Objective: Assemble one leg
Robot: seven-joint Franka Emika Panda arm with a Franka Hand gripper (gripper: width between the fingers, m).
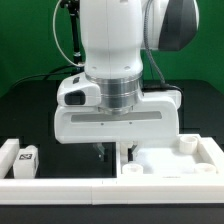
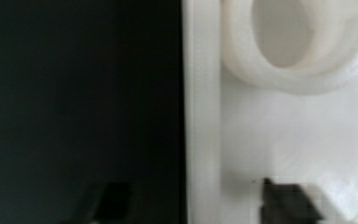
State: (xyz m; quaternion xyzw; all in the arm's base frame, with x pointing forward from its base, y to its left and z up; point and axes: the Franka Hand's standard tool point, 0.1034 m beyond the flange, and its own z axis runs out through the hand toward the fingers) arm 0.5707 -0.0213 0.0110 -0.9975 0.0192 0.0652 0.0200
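One leg, a small white post with a black-and-white tag, lies at the exterior view's left, by the border rail. It does not show in the wrist view. My gripper hangs low at the near left edge of the large white panel, far from the leg. In the wrist view the gripper is nearly closed. One dark fingertip is over the black table and the other over the panel, so the jaws straddle the panel's raised rim. A round socket ring lies ahead.
A second white piece sits left of the leg, cut by the frame edge. The long white rail runs along the front. The panel has raised round sockets at its corners. The arm's body hides the table's middle.
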